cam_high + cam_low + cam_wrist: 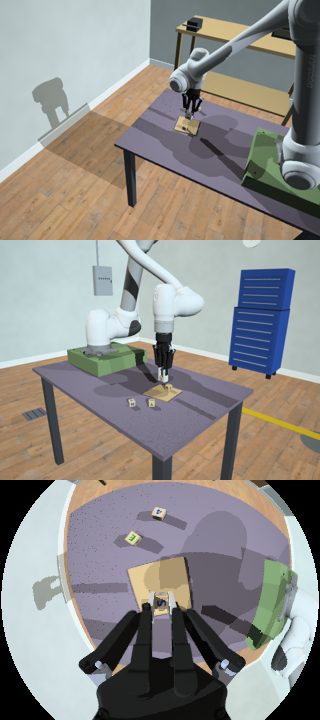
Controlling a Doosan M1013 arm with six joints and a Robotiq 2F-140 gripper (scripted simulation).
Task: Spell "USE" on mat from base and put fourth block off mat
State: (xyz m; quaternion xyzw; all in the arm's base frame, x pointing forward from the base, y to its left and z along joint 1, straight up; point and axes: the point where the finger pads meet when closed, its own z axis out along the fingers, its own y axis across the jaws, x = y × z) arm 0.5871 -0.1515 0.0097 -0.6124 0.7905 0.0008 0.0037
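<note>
My gripper (188, 117) (163, 379) (161, 598) points down, shut on the block with a blue S (161, 378) (161, 603) on top, and holds it above the table near the mat. The tan mat (193, 130) (168, 398) (140, 575) lies flat. One block (185, 127) (168, 387) sits on the mat; its top letter is not readable, and the fingers mostly hide it in the wrist view. Off the mat lie the green E block (151, 403) (133, 538), turned at an angle, and a block with a blue letter like A (199, 109) (131, 403) (159, 513).
The purple table (155, 140) (196, 415) bears the mat and blocks. The green base box (261, 155) (82, 362) (272, 587) stands at the robot's end. A wooden bench (222, 29) and a blue cabinet (258, 338) stand away from the table.
</note>
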